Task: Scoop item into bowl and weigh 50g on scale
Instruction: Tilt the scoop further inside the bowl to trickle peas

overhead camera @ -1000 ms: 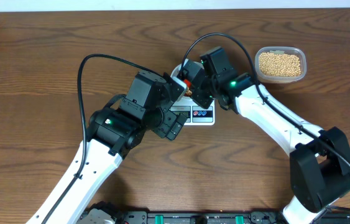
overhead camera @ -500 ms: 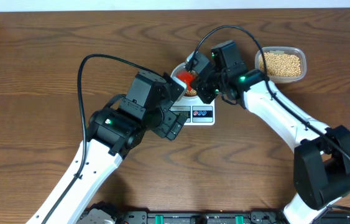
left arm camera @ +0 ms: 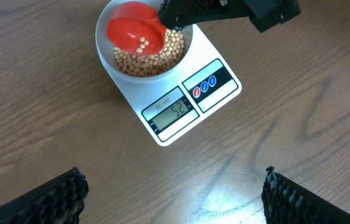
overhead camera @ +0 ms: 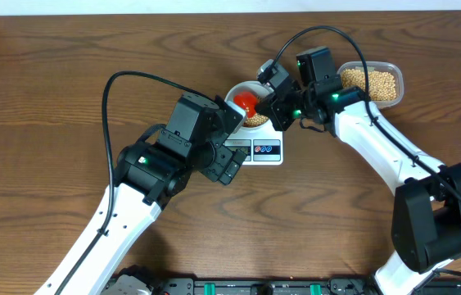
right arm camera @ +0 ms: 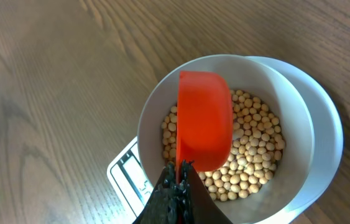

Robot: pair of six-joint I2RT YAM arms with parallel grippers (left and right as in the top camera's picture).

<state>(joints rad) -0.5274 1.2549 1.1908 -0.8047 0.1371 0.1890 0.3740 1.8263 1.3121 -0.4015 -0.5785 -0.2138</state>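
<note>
The right gripper [right arm camera: 178, 180] is clamping shut on the handle of a red scoop [left arm camera: 136, 30] and holding its cup just above the pale bowl [left arm camera: 103, 55], which is sitting on the platform end of the white digital scale [left arm camera: 224, 96]. The tan beans [left arm camera: 157, 59] are mostly lying in the bowl, covering its bottom; a few are resting in the scoop's cup, and the supply is waiting in the clear plastic tub [overhead camera: 369, 83] on the table [overhead camera: 50, 82], just behind the right arm. The left gripper [left arm camera: 173, 190] is hanging with its fingers spread wide and holding nothing, hovering over the scale so that its camera is looking down on the display [left arm camera: 173, 111], which appears to be reading 52, though the digits are small. Judging from that, the work is sitting in the trimming stage: the bulk filling looks done and the weight seems to be running slightly over the target. The next move is probably calling for carrying the few beans in the scoop away to the tub without tipping them into the bowl, then checking the display and, if it is showing too much, lifting out a few more with a shallow, gentle dip that is not pressing on the bowl or nudging it on the scale.
</note>
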